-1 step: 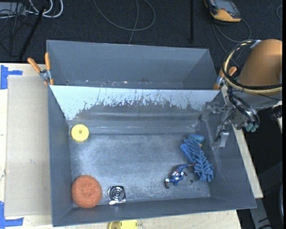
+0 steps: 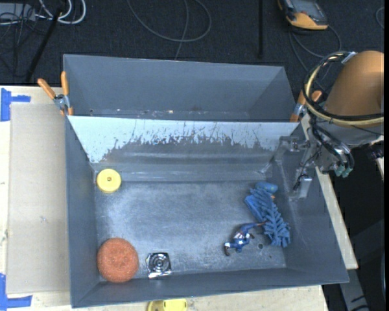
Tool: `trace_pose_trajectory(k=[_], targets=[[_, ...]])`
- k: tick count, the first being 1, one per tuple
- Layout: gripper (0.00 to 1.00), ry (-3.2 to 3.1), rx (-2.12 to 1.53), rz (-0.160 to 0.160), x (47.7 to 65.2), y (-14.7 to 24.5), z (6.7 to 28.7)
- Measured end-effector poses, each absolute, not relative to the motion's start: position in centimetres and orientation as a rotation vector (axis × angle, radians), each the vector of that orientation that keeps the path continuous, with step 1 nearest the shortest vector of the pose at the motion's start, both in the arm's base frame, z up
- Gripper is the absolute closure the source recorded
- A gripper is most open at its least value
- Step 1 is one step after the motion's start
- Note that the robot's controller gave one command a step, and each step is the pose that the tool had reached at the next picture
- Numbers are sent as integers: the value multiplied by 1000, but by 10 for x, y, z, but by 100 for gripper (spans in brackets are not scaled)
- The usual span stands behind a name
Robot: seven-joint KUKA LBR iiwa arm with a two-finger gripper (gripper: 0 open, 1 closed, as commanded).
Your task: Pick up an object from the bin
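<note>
My gripper hangs at the bin's right side, close to the right wall and just above the floor's far right corner. Right below it lies a blue bristly brush-like thing, stretched along the right wall and not touched by the gripper. A small blue and silver piece lies a little to the left of the brush's near end.
A yellow round disc lies at the far left of the floor. A rough orange-red ball sits in the near left corner, with a small shiny metal piece beside it. The arm's orange cover stands outside the bin's right rim.
</note>
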State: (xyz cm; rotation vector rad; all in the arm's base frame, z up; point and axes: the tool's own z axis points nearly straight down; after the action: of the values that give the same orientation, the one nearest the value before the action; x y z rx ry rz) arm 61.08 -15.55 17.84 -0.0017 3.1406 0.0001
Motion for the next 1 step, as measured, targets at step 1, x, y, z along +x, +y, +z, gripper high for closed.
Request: trace_pose_trajectory(k=[1], targets=[[0,3132,-192,-1,617,-155,102]])
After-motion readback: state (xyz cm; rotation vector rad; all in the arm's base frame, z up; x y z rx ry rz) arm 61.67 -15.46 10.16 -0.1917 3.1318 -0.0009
